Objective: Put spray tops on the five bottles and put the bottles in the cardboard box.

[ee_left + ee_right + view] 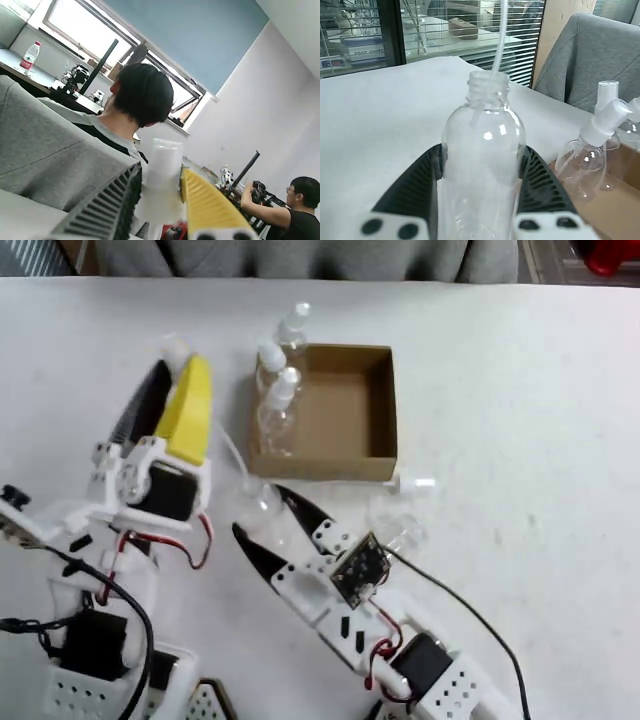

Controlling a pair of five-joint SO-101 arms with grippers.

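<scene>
Capping is the step in hand, judging by how things lie. The right gripper, off the front-left corner of the brown open cardboard box, has its black jaws clamped on the belly of a clear plastic bottle held neck up. A thin translucent dip tube comes down into that bottle's open neck. The tube hangs from a white plastic spray top pinched between the black and yellow jaws of the left gripper, which sits off the box's left side. Three capped clear bottles stand inside the box along its left wall. Just in front of the box's front-right corner a loose white spray top lies on the white table, with an uncapped clear bottle on its side a little nearer the arms. Next, I judge, the held top must be lowered with the tube kept in line with the neck, seated on the thread, and turned or pressed home while the right jaws steady the bottle.
</scene>
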